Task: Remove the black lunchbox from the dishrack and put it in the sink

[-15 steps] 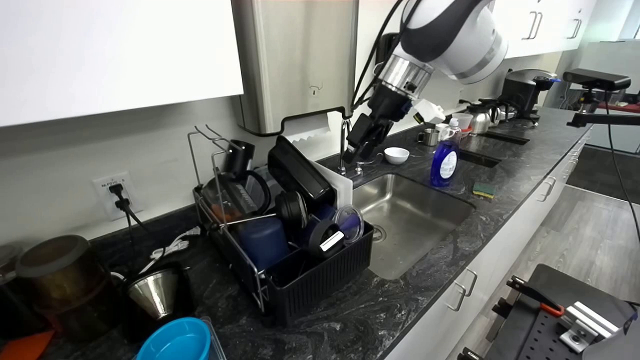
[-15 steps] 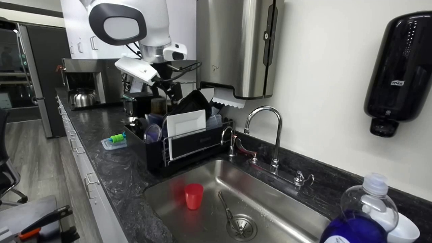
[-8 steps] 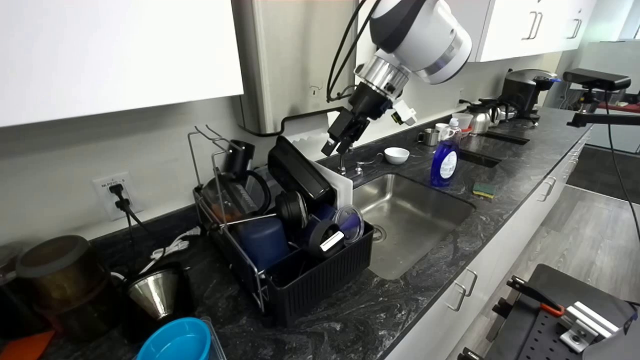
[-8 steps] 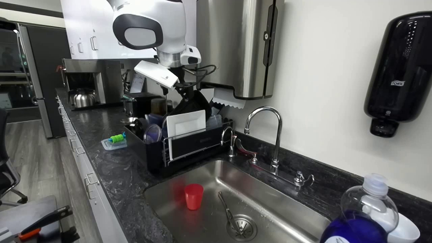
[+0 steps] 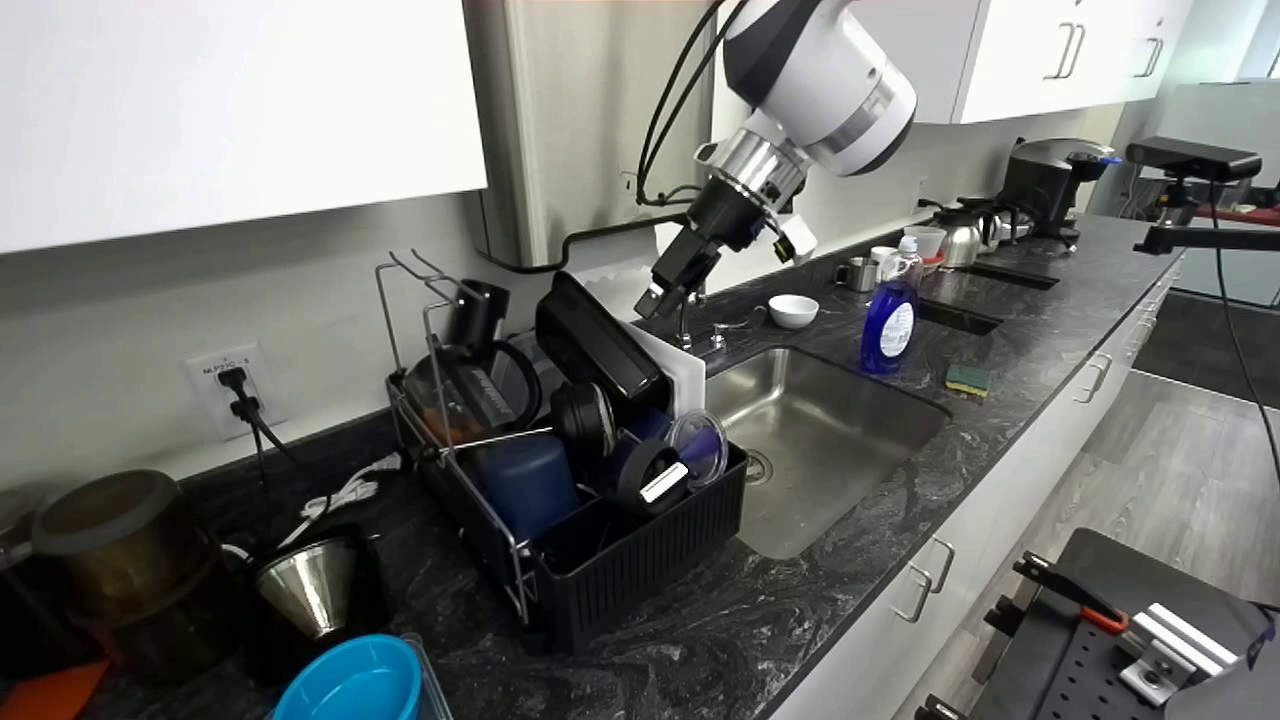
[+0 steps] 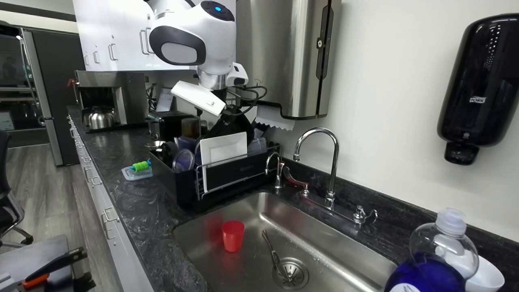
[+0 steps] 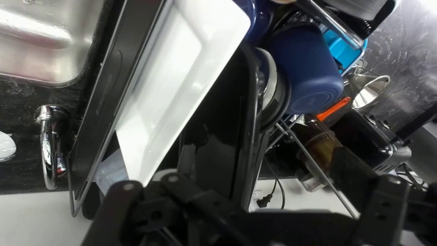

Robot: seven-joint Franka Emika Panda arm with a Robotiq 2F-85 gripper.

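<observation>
Below the wide-spread, empty tool (image 5: 656, 298), contact hard to tell, the black lunchbox (image 5: 607, 345) leans in the dishrack (image 5: 645, 567); lifting it out and placing it in the sink (image 5: 835, 450) remain.

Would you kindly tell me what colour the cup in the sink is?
The cup is red, seen best in an exterior view.

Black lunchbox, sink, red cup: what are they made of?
Black lunchbox: glossy, probably plastic; its smooth rounded rim catches bright highlights.
Sink: satin metal, likely stainless steel; grey sheen, blurred reflections.
Red cup: possibly plastic, from its even colour; finish hard to tell.
</observation>
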